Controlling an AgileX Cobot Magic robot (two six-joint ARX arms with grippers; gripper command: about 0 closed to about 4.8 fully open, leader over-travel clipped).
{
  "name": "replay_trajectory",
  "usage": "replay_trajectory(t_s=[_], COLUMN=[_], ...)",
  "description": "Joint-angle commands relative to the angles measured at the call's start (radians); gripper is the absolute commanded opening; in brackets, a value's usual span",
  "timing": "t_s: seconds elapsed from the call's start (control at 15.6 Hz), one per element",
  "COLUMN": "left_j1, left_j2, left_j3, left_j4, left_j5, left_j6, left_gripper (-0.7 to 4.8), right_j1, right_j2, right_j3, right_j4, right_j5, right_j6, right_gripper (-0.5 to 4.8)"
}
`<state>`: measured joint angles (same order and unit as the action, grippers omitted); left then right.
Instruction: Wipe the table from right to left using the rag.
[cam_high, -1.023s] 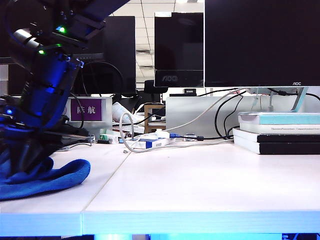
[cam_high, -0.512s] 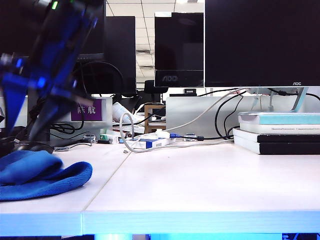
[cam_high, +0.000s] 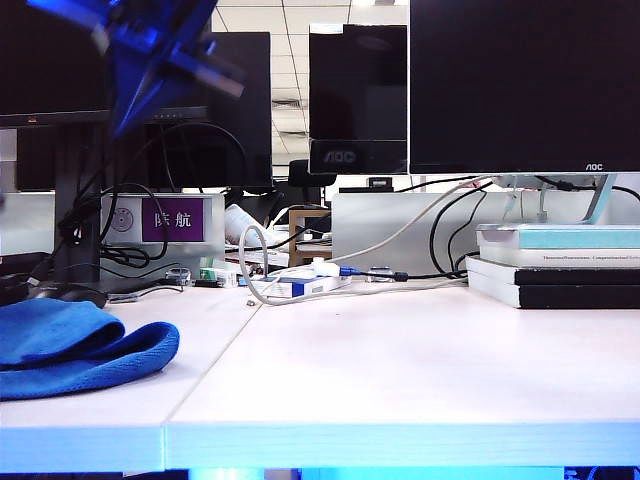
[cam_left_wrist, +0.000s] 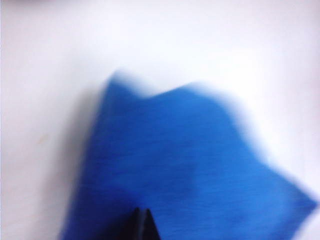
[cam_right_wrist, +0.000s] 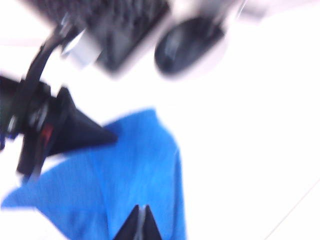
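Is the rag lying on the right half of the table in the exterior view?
No, the rag lies at the table's left end.

You have one bright blue folded microfibre rag (cam_high: 80, 350) at the left end of the one white matte table (cam_high: 420, 370), one black computer mouse (cam_right_wrist: 187, 45), and two closed grippers, left gripper (cam_left_wrist: 142, 225) and right gripper (cam_right_wrist: 141, 225).

- Office or computer lab.
- Large black flat monitors (cam_high: 520, 85) in rows on a wide white matte desk top (cam_high: 400, 370).
- Tangled pale cables (cam_high: 300, 285), stacked books (cam_high: 555, 265), panelled ceiling (cam_high: 290, 60).
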<state>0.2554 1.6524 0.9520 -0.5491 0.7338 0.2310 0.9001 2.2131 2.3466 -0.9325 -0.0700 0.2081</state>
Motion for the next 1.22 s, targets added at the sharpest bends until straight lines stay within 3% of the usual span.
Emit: replay_trajectory(t_s=[0.06,0.19,0.38,0.83,1.09,1.22], left_j1=[-0.002,-0.003,-0.024,-0.218,-0.313,-0.319], left_j2=[-0.097,-0.162,-0.283,-0.756,-1.028,-1.173], left_j3=[0.001,0.001,0.001,0.007,0.007,0.006], left_j4=[0.004,0.001,0.0,0.199,0.154,0.117], left_j5=[0.012,0.012,0.001,-0.377,-0.402,-0.504], left_j6=[-0.088,-0.112,-0.127,-0.278,-0.276,-0.295], left_gripper=[0.0,0.16,-0.06,-0.06,-0.06,-0.06], right_j1=[-0.007,-0.011,-0.014,-0.015,-0.016,-0.014], right_j2=[-0.037,-0.047,-0.05,-0.114,-0.197,-0.257], right_j3=[0.004,0.006,0.056,0.259,0.28,0.28], right_j4=[0.024,0.015,-0.03,-0.095,-0.167,-0.182], right_j5=[0.012,0.012,0.012,0.013,0.029,0.05], right_j6=[-0.003,-0.006,-0.048,-0.166,-0.192,-0.21], right_gripper=[-0.05,-0.05,-0.05,-0.05,-0.05,-0.05])
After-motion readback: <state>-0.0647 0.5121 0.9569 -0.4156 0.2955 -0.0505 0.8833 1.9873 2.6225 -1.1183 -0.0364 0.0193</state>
